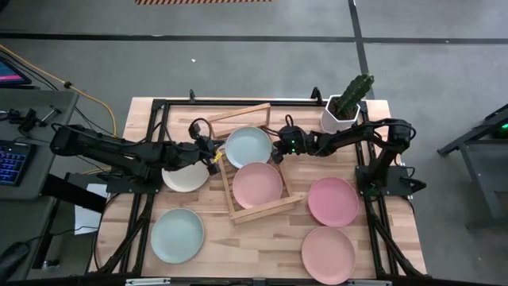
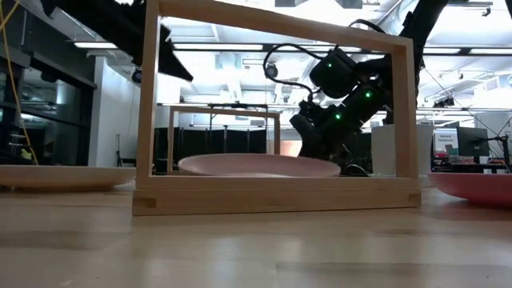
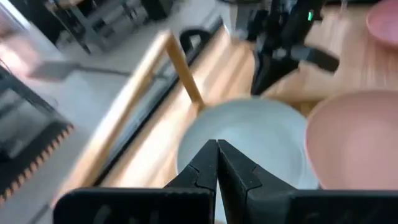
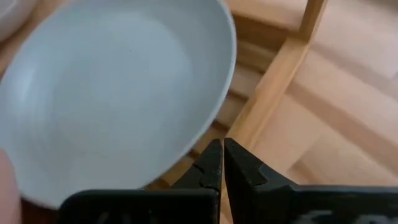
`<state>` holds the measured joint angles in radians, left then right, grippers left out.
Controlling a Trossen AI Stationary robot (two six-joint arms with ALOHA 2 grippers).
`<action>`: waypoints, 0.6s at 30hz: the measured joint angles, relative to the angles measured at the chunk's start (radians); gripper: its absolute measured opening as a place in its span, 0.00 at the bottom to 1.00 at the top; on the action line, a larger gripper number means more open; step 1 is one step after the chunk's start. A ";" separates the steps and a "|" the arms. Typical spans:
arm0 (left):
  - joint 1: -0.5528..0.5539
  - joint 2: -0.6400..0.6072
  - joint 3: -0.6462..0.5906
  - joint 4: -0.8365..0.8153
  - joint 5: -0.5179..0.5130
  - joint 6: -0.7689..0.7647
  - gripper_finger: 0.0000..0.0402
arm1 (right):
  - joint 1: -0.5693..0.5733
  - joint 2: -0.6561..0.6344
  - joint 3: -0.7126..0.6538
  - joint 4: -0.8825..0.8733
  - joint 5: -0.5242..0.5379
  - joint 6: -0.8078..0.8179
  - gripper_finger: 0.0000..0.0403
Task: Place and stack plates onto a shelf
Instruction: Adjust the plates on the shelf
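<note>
A: Going left to right, what's around the shelf?
B: A cream plate and a mint plate lie on the worktop; two pink plates lie right; a cactus pot stands behind.
A: And the shelf itself?
B: Skewed, running front to back, holding a mint plate and a pink plate.
A: Hands?
B: Left hand and right hand flank the mint plate, both pinched together, empty. No readable writing.

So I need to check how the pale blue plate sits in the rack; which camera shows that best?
The high view: the pale blue plate lies at the shelf's far end, beside a pink plate. Both wrist views show it close but only in part. The low view shows only the pink plate.
</note>
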<state>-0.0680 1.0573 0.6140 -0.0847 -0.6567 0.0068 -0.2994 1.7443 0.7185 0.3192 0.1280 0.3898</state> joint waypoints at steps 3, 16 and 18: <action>0.021 0.000 0.000 -0.075 0.077 -0.054 0.00 | 0.007 0.000 0.000 0.002 -0.021 -0.027 0.00; 0.034 0.000 0.000 -0.124 0.126 -0.122 0.00 | 0.012 -0.256 0.000 -0.139 -0.246 -0.190 0.00; 0.034 0.000 0.000 -0.124 0.128 -0.131 0.00 | 0.018 -0.256 0.000 -0.144 -0.365 -0.156 0.00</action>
<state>-0.0341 1.0573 0.6140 -0.2089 -0.5287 -0.1246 -0.2816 1.4879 0.7189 0.1751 -0.2371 0.2336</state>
